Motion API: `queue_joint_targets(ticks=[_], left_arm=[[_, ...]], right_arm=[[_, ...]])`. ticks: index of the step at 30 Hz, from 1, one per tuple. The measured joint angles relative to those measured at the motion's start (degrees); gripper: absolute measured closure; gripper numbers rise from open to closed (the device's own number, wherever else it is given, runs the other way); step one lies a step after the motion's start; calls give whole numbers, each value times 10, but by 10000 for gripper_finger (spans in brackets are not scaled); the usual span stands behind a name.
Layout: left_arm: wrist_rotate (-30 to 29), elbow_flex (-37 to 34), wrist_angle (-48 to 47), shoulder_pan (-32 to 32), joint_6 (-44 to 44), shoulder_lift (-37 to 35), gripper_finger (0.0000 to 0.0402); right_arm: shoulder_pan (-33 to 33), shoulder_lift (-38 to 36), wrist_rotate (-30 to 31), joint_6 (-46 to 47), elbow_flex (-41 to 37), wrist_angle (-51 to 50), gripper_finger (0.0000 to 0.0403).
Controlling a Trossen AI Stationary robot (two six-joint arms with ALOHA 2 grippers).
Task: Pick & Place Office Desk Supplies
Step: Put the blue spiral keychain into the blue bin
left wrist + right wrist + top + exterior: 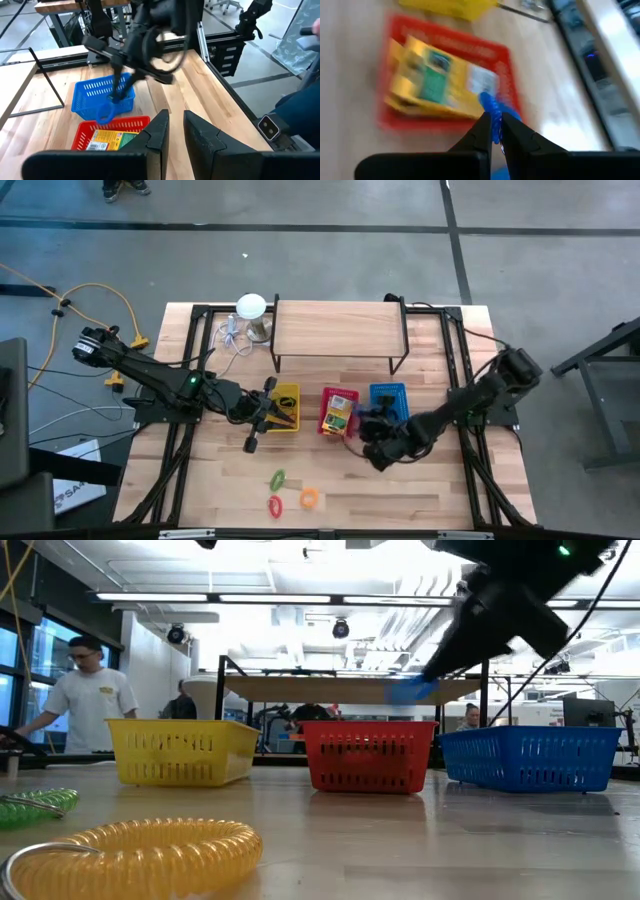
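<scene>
Right pincer [492, 131] is pinching a blue ring [490, 107], hanging over the red basket's [327, 426] right edge; the blue basket [389, 393] is lying just right.

Wooden table [420, 490] carries three baskets [337, 412], a shelf [338, 328], coiled rings [309, 498].

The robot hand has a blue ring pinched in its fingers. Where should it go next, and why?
Probably a short move sideways to the blue basket, then let go. The right gripper holds the blue ring over the red basket, which already has a yellow-and-green box. The ring's colour matches the blue basket right beside it.
</scene>
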Motion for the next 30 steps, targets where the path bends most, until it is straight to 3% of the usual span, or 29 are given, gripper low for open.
queue_joint_targets(ticks=[17,30], left_arm=[[0,0,0,0,0,0,347],[0,0,0,0,0,0,347]], right_arm=[[6,-165,-21,79,-194,-2,380],[23,-178,-53,144,-230,7,380]])
